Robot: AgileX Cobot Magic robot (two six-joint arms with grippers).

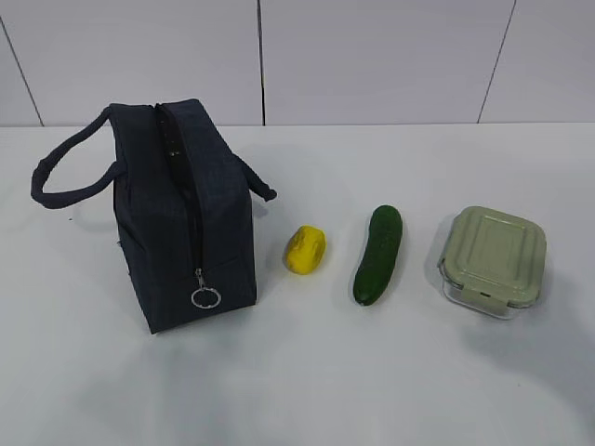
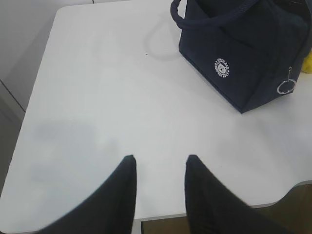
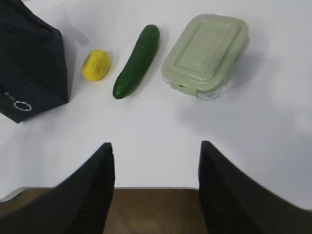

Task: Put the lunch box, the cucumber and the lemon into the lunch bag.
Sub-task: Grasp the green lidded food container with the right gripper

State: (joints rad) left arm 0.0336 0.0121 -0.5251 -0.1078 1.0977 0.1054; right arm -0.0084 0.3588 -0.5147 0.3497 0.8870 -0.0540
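The navy lunch bag stands on the white table at the left, its zipper open with a metal ring pull at the near end. To its right lie the yellow lemon, the dark green cucumber and the lunch box with its sage-green lid. Neither gripper shows in the exterior view. My left gripper is open and empty over the table's near edge, with the bag ahead to its right. My right gripper is open and empty at the near edge; the lemon, cucumber and lunch box lie ahead.
The table's front edge lies right under my right gripper, and the left front corner is to the left of my left gripper. A white tiled wall rises behind the table. The bag's loop handle sticks out to the left.
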